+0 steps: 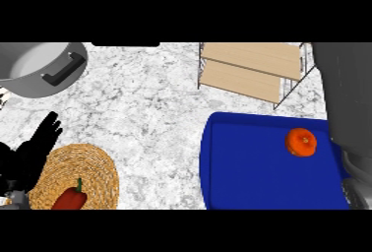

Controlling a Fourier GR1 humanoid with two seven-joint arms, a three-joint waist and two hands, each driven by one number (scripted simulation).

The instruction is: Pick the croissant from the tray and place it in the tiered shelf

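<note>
The blue tray [269,167] lies at the lower right of the marbled tabletop [152,103], its near edge cut off. An orange, round item [301,141] sits near the tray's far right corner; it does not look like a croissant. The wooden tiered shelf [251,69] stands just beyond the tray, with bare tabletop open to its left. The left robot hand [33,150] rests released at the left edge beside a woven mat [80,172] carrying a red pepper [70,198]. A grey pot [36,66] is cropped at the upper left. A grey forearm [349,108] covers the right edge; its hand is out of view.
</note>
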